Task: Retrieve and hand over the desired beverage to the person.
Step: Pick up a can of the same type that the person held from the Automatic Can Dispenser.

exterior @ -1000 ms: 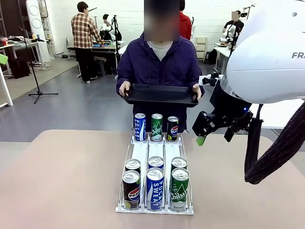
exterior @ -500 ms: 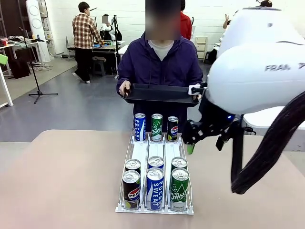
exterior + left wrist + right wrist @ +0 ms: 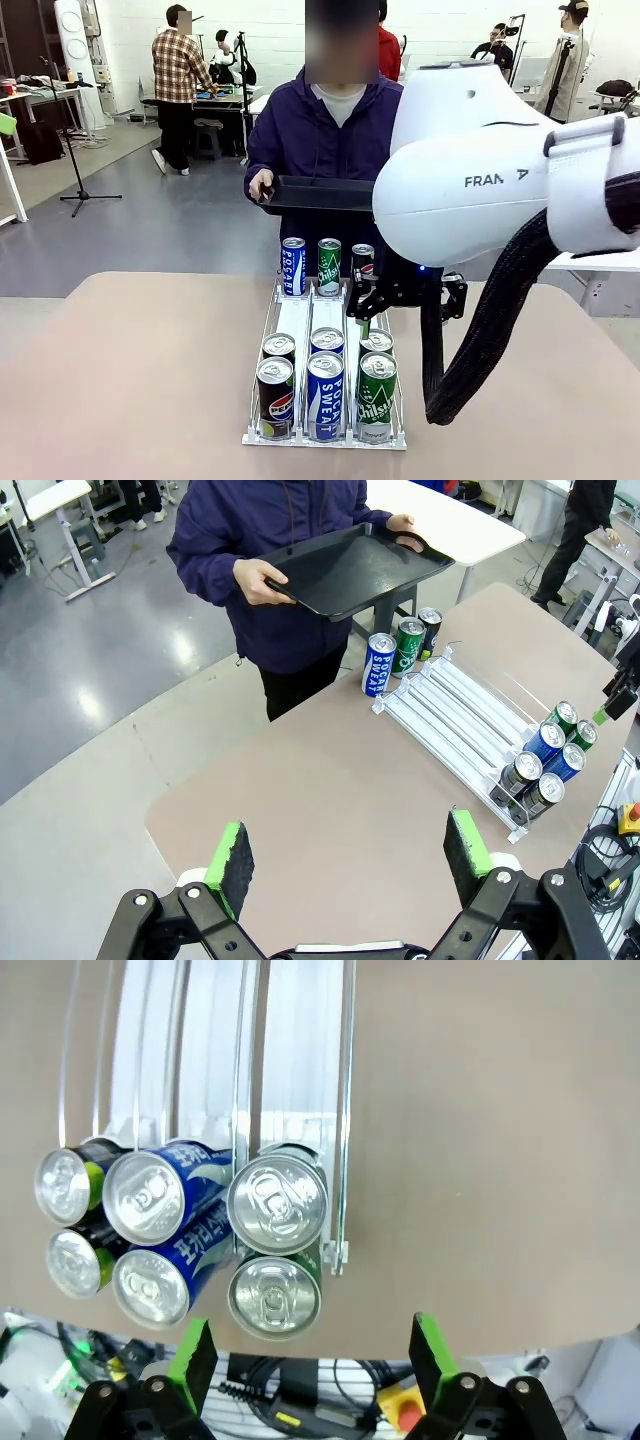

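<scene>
A person in a dark purple-blue jacket stands at the far edge of the table, holding a black tray level in both hands. In front of them on the table lies a white three-lane can rack. Three cans stand at its far end. Six more stand at its near end in two rows: Pepsi cans on the left, Pocari Sweat cans in the middle, green Chilsung cans on the right. The middle of each lane is bare, and bare tabletop lies on both sides of the rack.

The right gripper hangs just above the right lane, close to the rear green Chilsung can, its fingers spread and holding nothing. The left gripper hovers high, well apart from the rack, also spread wide.

A second ago the right gripper was off the rack's far right corner; it has since swung in over the rack. The cans and tray are unchanged.
</scene>
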Robot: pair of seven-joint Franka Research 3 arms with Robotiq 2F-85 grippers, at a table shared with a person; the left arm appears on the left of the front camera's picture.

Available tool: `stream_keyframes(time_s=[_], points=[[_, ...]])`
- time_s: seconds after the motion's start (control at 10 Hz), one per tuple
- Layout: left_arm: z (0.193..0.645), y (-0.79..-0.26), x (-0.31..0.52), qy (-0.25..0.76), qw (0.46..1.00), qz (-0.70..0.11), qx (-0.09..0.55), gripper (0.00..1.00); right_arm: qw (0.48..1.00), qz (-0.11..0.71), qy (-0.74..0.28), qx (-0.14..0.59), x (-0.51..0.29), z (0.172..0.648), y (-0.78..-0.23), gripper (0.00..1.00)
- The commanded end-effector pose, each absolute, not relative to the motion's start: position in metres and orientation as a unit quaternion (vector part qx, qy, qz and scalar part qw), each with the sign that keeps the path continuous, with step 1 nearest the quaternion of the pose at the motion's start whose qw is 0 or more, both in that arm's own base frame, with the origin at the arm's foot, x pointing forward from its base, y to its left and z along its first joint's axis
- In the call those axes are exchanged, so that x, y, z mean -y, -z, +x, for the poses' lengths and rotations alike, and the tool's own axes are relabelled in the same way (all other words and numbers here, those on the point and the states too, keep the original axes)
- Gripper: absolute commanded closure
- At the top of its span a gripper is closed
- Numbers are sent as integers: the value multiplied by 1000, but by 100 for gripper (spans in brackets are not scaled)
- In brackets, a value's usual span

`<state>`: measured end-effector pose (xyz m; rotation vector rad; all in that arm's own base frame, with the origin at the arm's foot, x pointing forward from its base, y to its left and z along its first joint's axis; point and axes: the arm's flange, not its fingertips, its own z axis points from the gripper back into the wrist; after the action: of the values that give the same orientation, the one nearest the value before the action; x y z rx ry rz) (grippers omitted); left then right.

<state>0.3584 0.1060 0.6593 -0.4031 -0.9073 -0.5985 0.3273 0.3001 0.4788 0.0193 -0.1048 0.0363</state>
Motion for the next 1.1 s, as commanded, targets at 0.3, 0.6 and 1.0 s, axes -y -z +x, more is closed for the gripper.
stream_keyframes(time_s=[0.3, 0.6, 1.0], points=[[359, -659, -106, 281, 834, -188, 436, 0, 999, -7, -11, 51, -322, 329, -458, 0], [359, -659, -106, 281, 834, -188, 436, 0, 1000, -11, 3, 26, -321, 331, -442, 0], [359, -659, -106, 281, 834, -188, 436, 0, 1000, -2, -1, 12, -318, 334, -432, 0]])
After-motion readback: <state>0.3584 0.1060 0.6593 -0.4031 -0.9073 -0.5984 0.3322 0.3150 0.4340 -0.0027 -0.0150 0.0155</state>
